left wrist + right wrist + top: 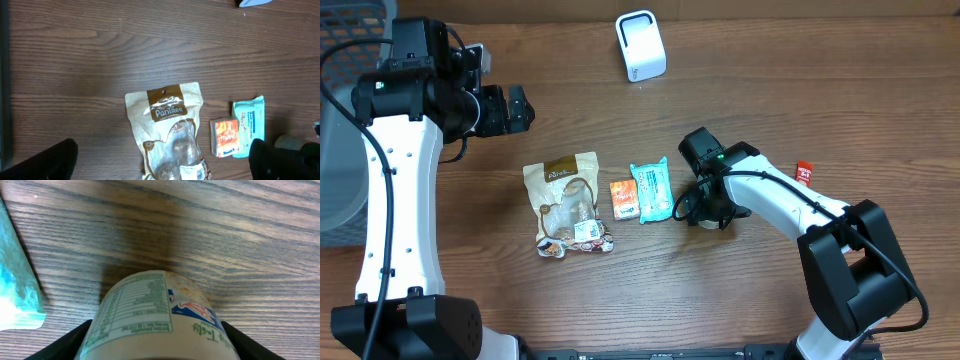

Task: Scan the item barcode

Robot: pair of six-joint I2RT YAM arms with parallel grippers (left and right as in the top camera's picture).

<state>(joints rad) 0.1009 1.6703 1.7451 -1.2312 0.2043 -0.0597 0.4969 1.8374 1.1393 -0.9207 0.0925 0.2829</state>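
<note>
The tub (160,315), a round one with a nutrition label and blue and red print on its side, sits on the wooden table (800,80) between the fingers (65,341) of the right gripper (708,212). The fingers stand close against its two sides, but I cannot tell whether they are pressing on it or only flanking it. From overhead the gripper hides most of the tub. Just to its left lies a teal packet (651,190), then a small orange packet (624,199) touching that one, then a brown snack bag (567,200) a little further left. A white scanner (641,46) stands at the far edge of the table, well apart from the tub. A small red item (804,172) lies near the right arm. The left gripper (518,110) hangs above the table behind the snack bag, fingers spread wide and holding nothing.
</note>
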